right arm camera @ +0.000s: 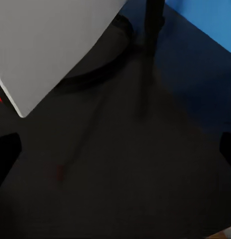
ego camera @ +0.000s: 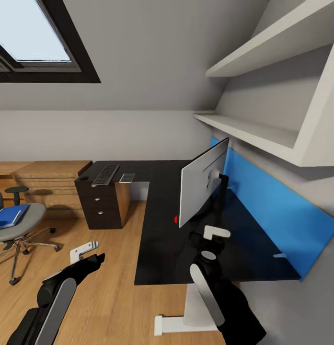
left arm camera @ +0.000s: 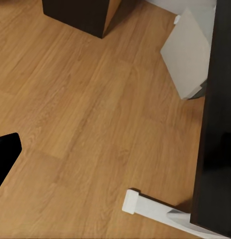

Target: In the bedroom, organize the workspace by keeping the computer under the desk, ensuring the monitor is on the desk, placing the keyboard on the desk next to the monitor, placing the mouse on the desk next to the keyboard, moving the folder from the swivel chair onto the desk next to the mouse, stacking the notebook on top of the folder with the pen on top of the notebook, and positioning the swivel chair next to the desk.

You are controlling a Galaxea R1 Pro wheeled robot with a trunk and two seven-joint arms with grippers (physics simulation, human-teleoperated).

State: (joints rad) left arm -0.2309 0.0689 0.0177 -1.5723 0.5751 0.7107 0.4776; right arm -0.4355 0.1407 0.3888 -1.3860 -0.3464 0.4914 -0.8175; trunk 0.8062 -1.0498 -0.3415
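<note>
On the swivel chair (ego camera: 18,223) seat, the folder (ego camera: 8,216); both grippers' opening impossible to tell.

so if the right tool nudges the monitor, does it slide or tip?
Probably tips before it slides: the monitor is a wide panel on a thin neck, so it looks top-heavy. Its round base sits flat on the desk, which may resist a low push. A high push looks riskier.

Item count: one worktop (ego camera: 162,249), one monitor (ego camera: 201,182), one keyboard (ego camera: 105,175), one swivel chair (ego camera: 16,225), one blue folder (ego camera: 8,216), one grey notebook (ego camera: 127,178), two wall shelves (ego camera: 262,52), one skylight (ego camera: 37,43).
</note>
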